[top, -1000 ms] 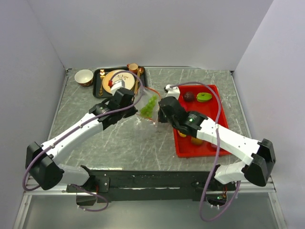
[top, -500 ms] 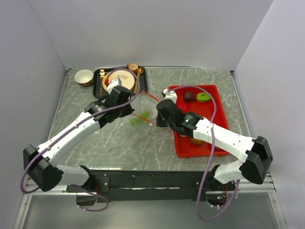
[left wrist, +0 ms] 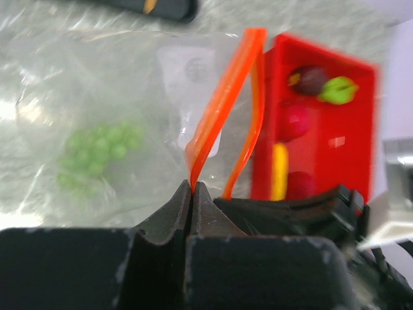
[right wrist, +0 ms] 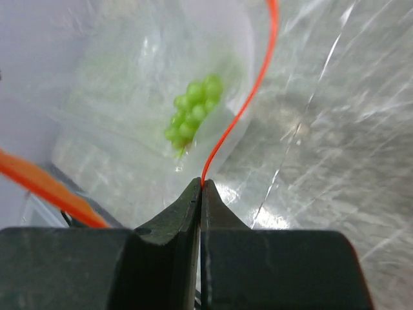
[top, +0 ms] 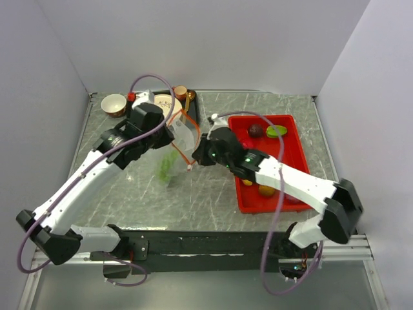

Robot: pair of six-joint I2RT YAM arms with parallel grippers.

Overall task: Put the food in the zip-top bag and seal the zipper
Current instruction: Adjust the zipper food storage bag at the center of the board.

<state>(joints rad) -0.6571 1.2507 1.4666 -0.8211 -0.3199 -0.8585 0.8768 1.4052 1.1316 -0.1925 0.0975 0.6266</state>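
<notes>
Two-arm bag-filling station, seen from above and from both wrists. The zip-top bag (top: 179, 139) hangs between the 2 grippers over the grey marbled table (top: 213, 194), left of the red tray (top: 297, 165). The pictures do not show whether its lower edge touches the table.

The left gripper (left wrist: 192, 188) has its jaws pressed together on 1 lip of the orange-red zipper (left wrist: 226, 97), with the strip rising out of the closed tips. The right gripper (right wrist: 201, 184) is likewise pinched tight on the other lip, seen there as a thin orange line. In the left wrist view the 2 lips run apart from each other, so the bag's mouth stands open.

The green grape bunch (right wrist: 193, 110) lies inside the clear bag, low down and away from the zipper.

The other food sits in the red tray:
- a dark purple piece (top: 256, 130) and a green piece (top: 276, 131), side by side at the far end
- a brownish-orange piece (top: 266, 190), nearer the arm bases
- a yellow piece (left wrist: 279, 171) beside red round ones (left wrist: 293, 123)

A cream plate (top: 169, 103) and a cream cup (top: 114, 103) stand at the back left of the table.
</notes>
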